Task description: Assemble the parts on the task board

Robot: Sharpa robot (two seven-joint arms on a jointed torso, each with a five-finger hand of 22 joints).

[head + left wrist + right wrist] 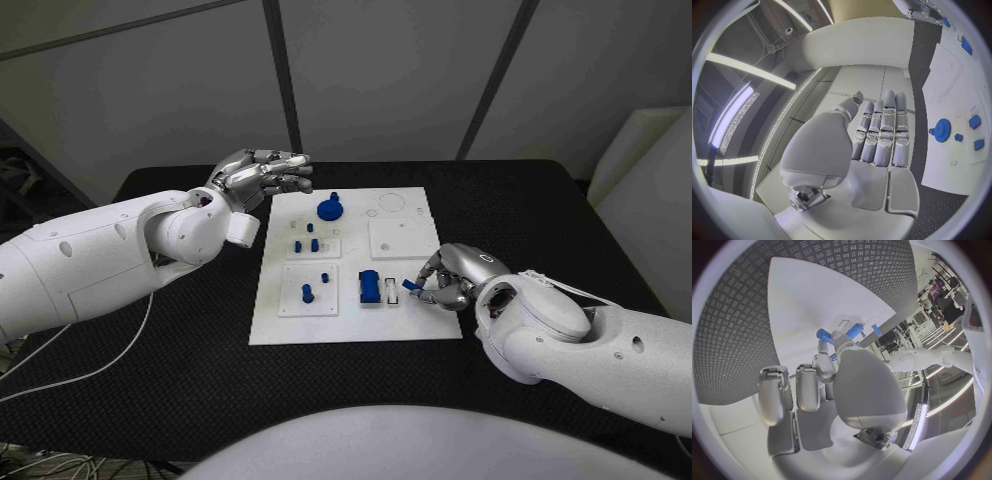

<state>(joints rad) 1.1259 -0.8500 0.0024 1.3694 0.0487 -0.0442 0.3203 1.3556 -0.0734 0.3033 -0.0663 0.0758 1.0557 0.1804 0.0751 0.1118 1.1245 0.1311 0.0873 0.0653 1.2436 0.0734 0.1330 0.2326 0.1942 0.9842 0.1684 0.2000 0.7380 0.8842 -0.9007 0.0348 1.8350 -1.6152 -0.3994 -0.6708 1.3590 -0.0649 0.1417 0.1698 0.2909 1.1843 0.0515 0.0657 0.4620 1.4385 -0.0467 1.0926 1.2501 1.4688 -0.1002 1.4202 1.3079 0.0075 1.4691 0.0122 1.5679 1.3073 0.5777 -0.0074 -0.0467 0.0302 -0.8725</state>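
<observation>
I see the head view evenly and moderately lit from overhead, the white task board (353, 300) bright against a black table (188, 390) that swallows detail; shadows under both arms are soft. The left wrist view carries glare from long ceiling light strips, and its fisheye bends the board's edges near the rim. The right wrist view is paler, with a bright strip at its rim, and the near palm looks soft.
</observation>
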